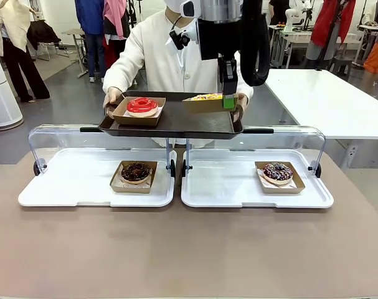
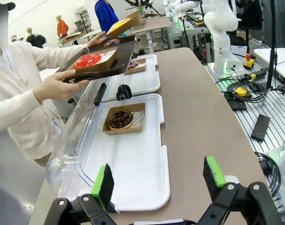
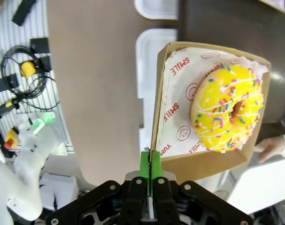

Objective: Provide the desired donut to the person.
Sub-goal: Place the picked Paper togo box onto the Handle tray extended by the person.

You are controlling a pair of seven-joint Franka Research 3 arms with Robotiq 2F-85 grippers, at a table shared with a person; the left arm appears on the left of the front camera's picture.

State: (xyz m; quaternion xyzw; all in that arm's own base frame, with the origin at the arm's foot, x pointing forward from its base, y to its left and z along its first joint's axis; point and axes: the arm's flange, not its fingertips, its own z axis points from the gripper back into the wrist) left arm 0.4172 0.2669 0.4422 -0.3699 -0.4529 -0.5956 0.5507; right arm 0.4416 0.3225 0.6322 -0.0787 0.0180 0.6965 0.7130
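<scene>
The person [image 1: 170, 56] in a cream cardigan holds a dark serving tray [image 1: 176, 123] over the table's far side with both hands. On its left part lies a red-glazed donut [image 1: 142, 106] in a cardboard box. My right gripper [image 1: 228, 99] is shut on the side wall of a second cardboard box [image 3: 205, 161]. That box holds a yellow sprinkled donut [image 3: 228, 108] and hangs tilted just above the tray's right part. In the left wrist view my left gripper [image 2: 158, 176] stands open over the near end of a white tray, holding nothing.
Two white trays [image 1: 64, 187] [image 1: 226, 187] with raised clear lids lie side by side on the brown table. A chocolate donut [image 1: 136, 172] sits boxed in the left one, a sprinkled dark donut [image 1: 277, 172] in the right one. The person's hand [image 3: 273, 145] grips the serving tray's edge.
</scene>
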